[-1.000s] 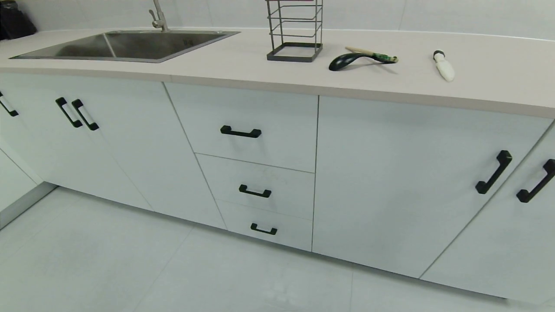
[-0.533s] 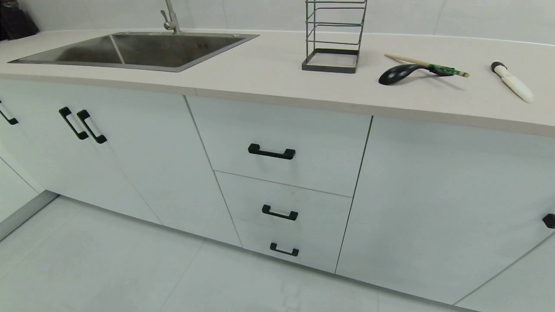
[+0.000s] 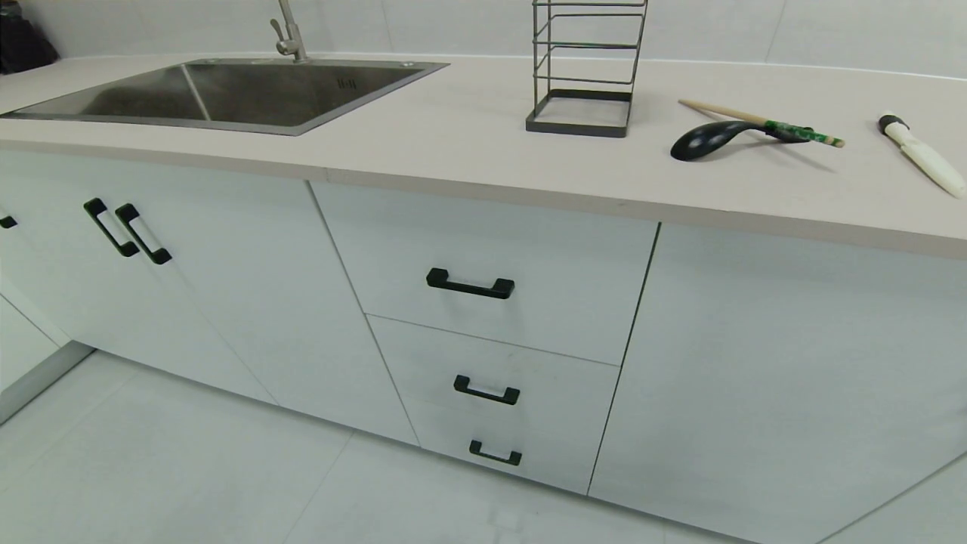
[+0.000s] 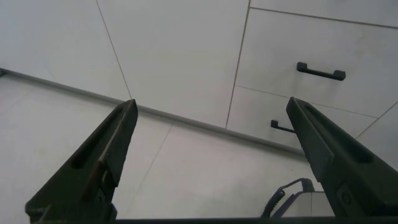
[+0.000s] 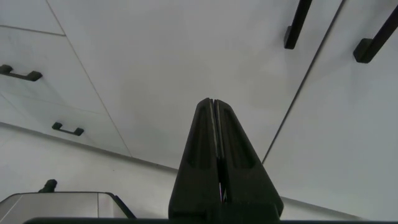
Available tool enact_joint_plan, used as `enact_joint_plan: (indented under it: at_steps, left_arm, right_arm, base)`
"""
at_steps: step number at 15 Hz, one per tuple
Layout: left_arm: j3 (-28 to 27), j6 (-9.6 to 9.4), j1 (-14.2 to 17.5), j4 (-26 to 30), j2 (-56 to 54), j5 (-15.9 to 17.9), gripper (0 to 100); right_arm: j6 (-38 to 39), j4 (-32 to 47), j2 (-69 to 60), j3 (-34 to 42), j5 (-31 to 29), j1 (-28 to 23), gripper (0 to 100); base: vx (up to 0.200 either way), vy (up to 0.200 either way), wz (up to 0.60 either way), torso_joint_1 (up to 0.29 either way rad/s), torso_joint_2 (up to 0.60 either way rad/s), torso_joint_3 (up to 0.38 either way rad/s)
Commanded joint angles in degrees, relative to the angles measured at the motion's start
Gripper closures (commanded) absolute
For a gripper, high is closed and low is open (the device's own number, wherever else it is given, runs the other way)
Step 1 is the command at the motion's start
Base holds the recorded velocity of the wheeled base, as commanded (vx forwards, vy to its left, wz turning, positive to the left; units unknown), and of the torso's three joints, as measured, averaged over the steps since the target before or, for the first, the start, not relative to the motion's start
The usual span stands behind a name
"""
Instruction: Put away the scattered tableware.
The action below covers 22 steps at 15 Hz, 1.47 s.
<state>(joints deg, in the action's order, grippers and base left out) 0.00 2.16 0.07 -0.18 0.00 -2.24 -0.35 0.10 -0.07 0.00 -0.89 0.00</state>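
Observation:
On the beige countertop [image 3: 468, 151] lie a black spoon [image 3: 714, 137], a wooden chopstick with a green end [image 3: 759, 122] resting across its handle, and a white utensil with a black tip [image 3: 922, 155] at the far right. A dark wire holder [image 3: 583, 72] stands left of the spoon. My left gripper [image 4: 211, 109] is open, low in front of the lower drawers [image 4: 311, 74] and above the floor. My right gripper [image 5: 214, 102] is shut with nothing in it, facing a white cabinet door [image 5: 186, 62].
A steel sink [image 3: 227, 87] with a tap [image 3: 287, 34] is set into the counter at the left. Below the counter are white cabinet doors [image 3: 778, 363] and three drawers with black handles [image 3: 470, 285]. The tiled floor [image 3: 189, 468] lies in front.
The camera has moved closer to the counter and shifted, so the holder, spoon and white utensil sit further right and lower in the picture. The objects themselves have not moved.

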Motion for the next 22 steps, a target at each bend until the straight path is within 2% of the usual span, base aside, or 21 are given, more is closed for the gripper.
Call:
enact_joint_plan:
  at_steps: [1,4,7,8,9,10,11,12,15,18,19,20,21,22]
  left_arm:
    - [0.00,0.13,0.01,0.01,0.00,-0.04,0]
    - [0.00,-0.66,0.01,0.09,0.00,-0.04,0]
    - [0.00,-0.05,0.01,0.01,0.00,-0.04,0]
    - [0.00,-0.14,0.01,0.01,0.00,-0.04,0]
    - [0.00,-1.02,0.01,-0.26,0.00,0.57,0]
    - [-0.44,-2.69,0.01,-2.63,0.00,2.77,0]
    - [-2.64,-5.23,-0.07,-7.02,0.18,9.19,0]
    - [-5.63,-6.73,-0.07,-6.94,1.93,13.32,0]
    - [-12.13,-10.60,-0.25,-5.53,9.49,16.83,0]
    - [-12.74,-17.27,-0.42,-5.53,17.14,24.22,0]
    - [-12.74,-19.65,-1.39,-5.53,21.09,26.50,0]
    - [-12.83,-22.46,-3.24,-5.53,25.05,27.29,0]
    - [-12.83,-25.98,-5.52,-5.53,29.62,27.29,0]
    - [-13.45,-30.90,-7.72,-5.53,34.63,27.29,0]
  right_arm:
    - [0.00,-0.01,0.07,0.00,0.01,0.00,100]
    - [0.00,-0.01,0.07,0.00,0.01,0.00,100]
    - [-0.09,-0.01,0.07,0.00,0.01,0.00,100]
    - [-0.44,-0.01,0.07,0.00,0.19,0.09,100]
    - [-0.44,-0.01,0.07,0.00,0.36,0.00,100]
    - [0.09,-0.01,0.07,0.00,0.27,0.00,100]
    - [-0.09,-0.01,0.07,0.00,0.27,0.00,100]
    - [0.09,-0.01,0.07,0.00,0.27,0.00,100]
    - [0.00,-0.01,0.07,0.00,0.27,0.00,100]
    - [0.00,-0.01,0.07,0.00,0.27,-0.09,100]
    - [0.00,-0.01,0.07,0.00,0.19,-0.09,100]
    - [0.00,-0.01,0.07,0.00,0.27,-0.09,100]
    - [0.09,-0.01,0.07,0.00,0.19,-0.09,100]
    - [0.00,-0.01,0.07,0.00,0.19,-0.09,100]
  base:
    - [0.000,0.000,0.00,0.000,0.00,0.000]
    - [0.000,0.000,-0.60,0.004,0.00,-0.001]
    - [0.000,0.000,0.00,0.000,0.00,0.000]
    - [0.000,0.000,0.00,0.000,0.00,0.000]
    - [0.000,0.000,0.00,0.000,0.00,0.000]
    - [0.000,0.000,0.00,0.000,0.00,0.000]
    - [0.000,0.000,0.00,0.000,0.00,0.000]
    - [0.000,0.000,0.00,0.000,0.00,0.000]
    - [0.000,0.000,0.00,0.000,0.00,0.000]
    - [0.000,0.000,0.00,0.000,0.00,0.000]
    - [0.000,0.000,0.00,0.000,0.00,0.000]
    - [0.000,0.000,0.00,0.000,0.00,0.000]
    - [0.000,0.000,0.00,0.000,0.00,0.000]
    - [0.000,0.000,0.00,0.000,0.00,0.000]
